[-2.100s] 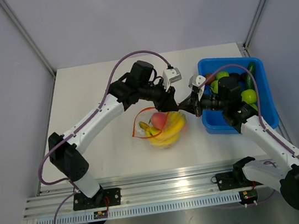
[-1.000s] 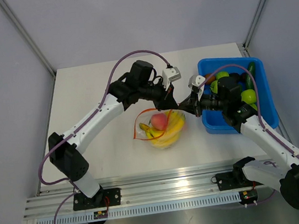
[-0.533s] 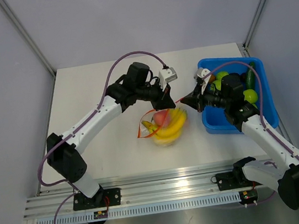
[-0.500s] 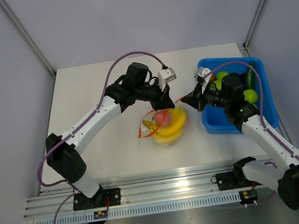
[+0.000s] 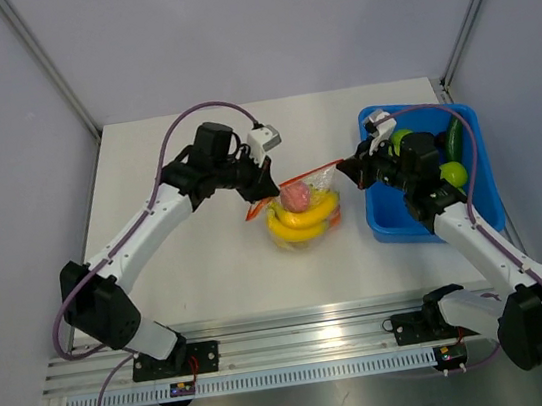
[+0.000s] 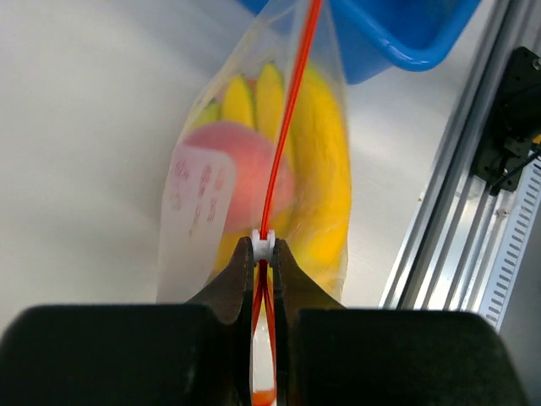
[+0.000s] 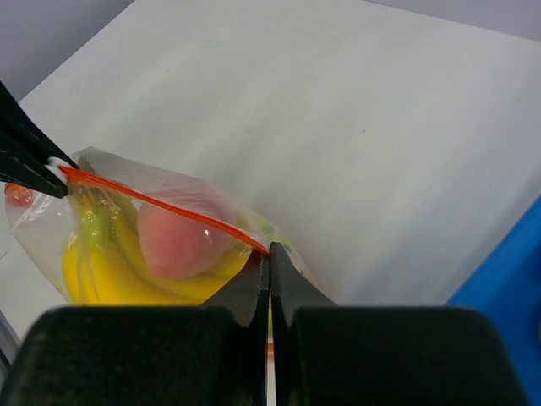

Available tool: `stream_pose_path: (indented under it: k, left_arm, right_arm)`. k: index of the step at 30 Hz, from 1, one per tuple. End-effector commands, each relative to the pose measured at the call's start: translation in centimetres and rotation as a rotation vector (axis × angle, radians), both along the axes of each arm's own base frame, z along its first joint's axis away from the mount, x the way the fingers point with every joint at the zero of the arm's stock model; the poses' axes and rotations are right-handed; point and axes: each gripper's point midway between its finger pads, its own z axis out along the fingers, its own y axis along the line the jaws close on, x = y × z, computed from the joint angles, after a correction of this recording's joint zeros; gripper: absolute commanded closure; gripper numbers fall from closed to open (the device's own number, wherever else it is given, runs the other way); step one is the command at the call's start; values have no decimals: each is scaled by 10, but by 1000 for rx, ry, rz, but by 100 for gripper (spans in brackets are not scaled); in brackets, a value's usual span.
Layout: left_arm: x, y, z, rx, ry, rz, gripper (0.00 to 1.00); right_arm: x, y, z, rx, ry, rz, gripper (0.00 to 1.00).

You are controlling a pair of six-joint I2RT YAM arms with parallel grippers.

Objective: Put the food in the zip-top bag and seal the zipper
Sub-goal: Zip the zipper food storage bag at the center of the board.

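Observation:
The clear zip-top bag (image 5: 303, 214) hangs between my grippers with yellow bananas (image 5: 304, 222) and the pink-red peach (image 5: 295, 196) inside. Its orange-red zipper (image 5: 306, 176) is stretched taut. My left gripper (image 5: 267, 189) is shut on the zipper's left end, at the white slider (image 6: 265, 245). My right gripper (image 5: 345, 168) is shut on the zipper's right end (image 7: 262, 249). The left wrist view shows the bag (image 6: 199, 203), bananas (image 6: 325, 161) and peach (image 6: 254, 169). The right wrist view shows the peach (image 7: 177, 241) and bananas (image 7: 110, 279) below the zipper line (image 7: 161, 207).
A blue bin (image 5: 480, 184) stands at the right with green apples (image 5: 451, 175), a cucumber (image 5: 456, 137) and other toys inside; my right arm reaches over it. A metal rail (image 5: 310, 339) runs along the near table edge.
Both grippers have pulled apart: the left one moved left, the right one right. The bag's zipper went from slack and open to a straight taut line.

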Motion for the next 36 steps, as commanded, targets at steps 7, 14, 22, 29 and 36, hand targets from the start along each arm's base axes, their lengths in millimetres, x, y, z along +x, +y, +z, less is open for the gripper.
stream_pose_path:
  k: [7,14,22,29,36]
  left_arm:
    - [29,81,16,-11,-30,260,100]
    - [38,114,24,-55,-54,354,100]
    - [35,109,30,-133,-17,310,100]
    - [33,104,26,-145,14,280,100]
    - [35,103,28,-143,3,270,100]
  right_arm:
    - [65,-60,38,69,-106,-338,100]
    - [83,-65,49,94,-133,-381,100]
    - [77,-22,62,120,-146,-112,100]
    - [49,29,52,94,-112,260,33]
    - [47,61,28,50,-102,432,27]
